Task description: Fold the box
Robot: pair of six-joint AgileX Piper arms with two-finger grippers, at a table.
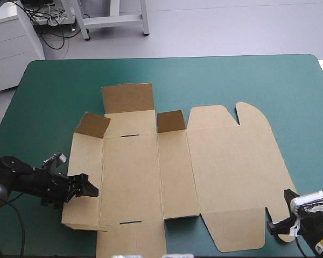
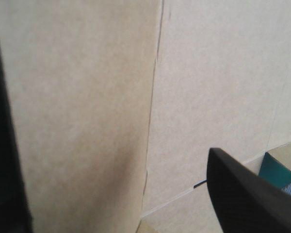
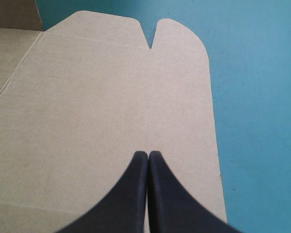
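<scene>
– High view, the left gripper (image 1: 89,186): how does it stand?
– Its fingers (image 2: 247,194) are apart, low at the left panel of the box (image 1: 151,172). The arm reaches in from the near left of the desk (image 1: 54,91).
– And the right gripper (image 3: 148,156)?
– Fingers pressed together in one point, over the near right corner of the flat lid (image 1: 231,172). The box lies spread mid-desk, with three flaps (image 1: 170,121) on its far side raised.

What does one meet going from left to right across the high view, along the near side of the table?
left gripper → box → right gripper
</scene>
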